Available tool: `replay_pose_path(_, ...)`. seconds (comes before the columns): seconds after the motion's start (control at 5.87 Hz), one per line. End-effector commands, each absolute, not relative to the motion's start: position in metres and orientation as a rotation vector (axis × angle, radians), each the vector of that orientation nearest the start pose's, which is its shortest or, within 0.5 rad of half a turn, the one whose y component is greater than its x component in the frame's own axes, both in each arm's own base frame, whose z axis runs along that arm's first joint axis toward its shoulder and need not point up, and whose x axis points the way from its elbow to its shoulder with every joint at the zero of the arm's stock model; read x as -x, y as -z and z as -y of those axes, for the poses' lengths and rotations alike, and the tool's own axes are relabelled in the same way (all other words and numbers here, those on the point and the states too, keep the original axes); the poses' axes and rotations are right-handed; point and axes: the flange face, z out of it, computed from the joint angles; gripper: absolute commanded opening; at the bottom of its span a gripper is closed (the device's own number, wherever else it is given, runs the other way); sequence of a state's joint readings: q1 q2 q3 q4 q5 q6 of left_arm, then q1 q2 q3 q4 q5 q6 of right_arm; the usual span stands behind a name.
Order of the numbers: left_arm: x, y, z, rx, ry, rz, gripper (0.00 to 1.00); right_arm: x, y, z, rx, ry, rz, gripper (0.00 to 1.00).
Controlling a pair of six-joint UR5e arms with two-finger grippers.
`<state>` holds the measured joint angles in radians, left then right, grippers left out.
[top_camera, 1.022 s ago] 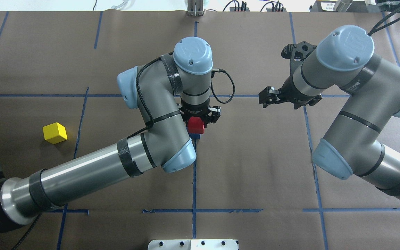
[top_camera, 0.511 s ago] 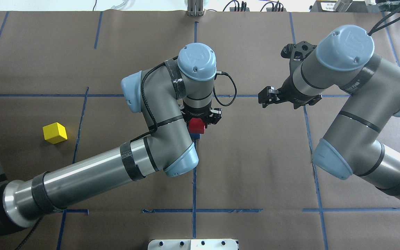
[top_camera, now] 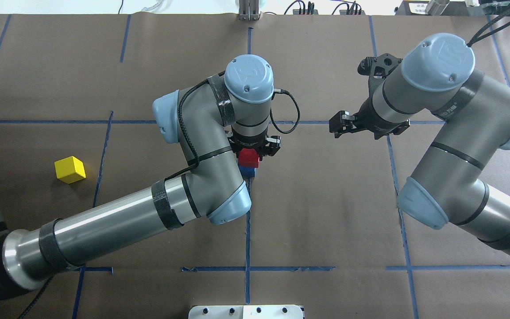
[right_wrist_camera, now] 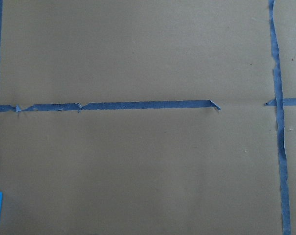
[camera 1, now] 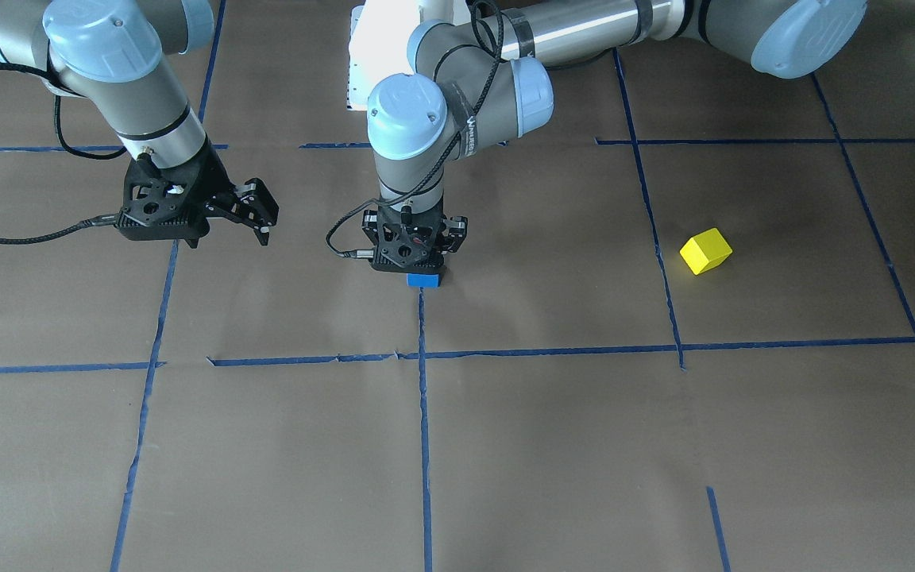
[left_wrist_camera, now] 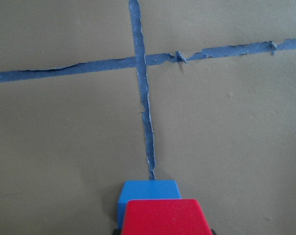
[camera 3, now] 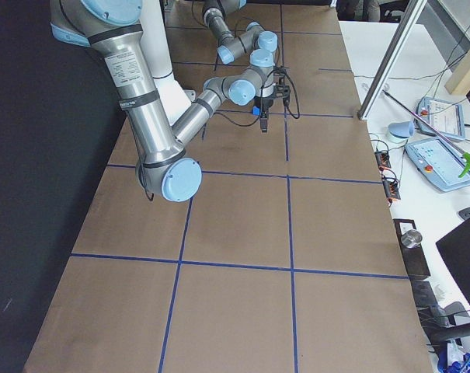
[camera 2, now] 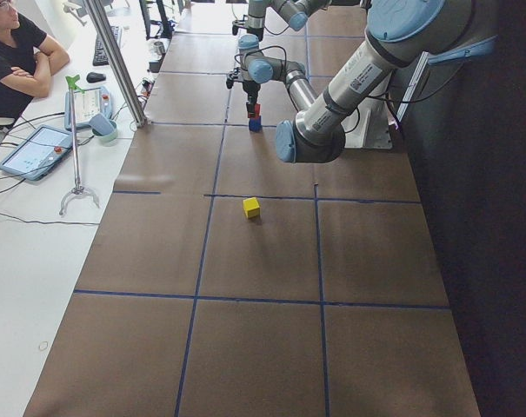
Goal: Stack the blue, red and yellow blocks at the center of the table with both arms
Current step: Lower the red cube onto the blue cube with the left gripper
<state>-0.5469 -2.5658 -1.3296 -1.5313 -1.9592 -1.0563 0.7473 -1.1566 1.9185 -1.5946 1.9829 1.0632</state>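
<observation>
Though unseen frontally, red block (left_wrist_camera: pixel 165 218) atop blue block (camera 1: pixel 425 280), in grip of left tool (top_camera: pixel 250 155); right tool (top_camera: pixel 335 126) open.

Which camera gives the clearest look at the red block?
The left wrist-mounted view: the red block fills its lower edge, above the blue block. Overhead shows it small, exterior left a speck; front-facing hides it behind the left gripper; right wrist-mounted misses it.

The table (top_camera: pixel 326 212), brown-surfaced, is ruled into squares by blue tape lines (top_camera: pixel 247 239). A blue block (camera 1: pixel 425 280) rests on a tape line at the centre. In the overhead view a yellow block (top_camera: pixel 70 169) lies well apart at its 9 o'clock.
</observation>
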Motion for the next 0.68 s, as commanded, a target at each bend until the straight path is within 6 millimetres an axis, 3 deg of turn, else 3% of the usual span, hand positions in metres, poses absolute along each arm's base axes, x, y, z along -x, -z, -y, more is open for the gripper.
replay_pose_path(0.0,-0.6146,-0.1336,0.4868,-0.033,-0.102,-0.794,0.02,0.3705,-0.2806,0.4690,-0.107,-0.071,0.821,1.00)
replay_pose_path(0.51,-0.6149,-0.1381,0.4856,-0.029,-0.097,-0.791,0.03,0.3699,-0.2797,0.4697,-0.109,-0.072,0.822,1.00)
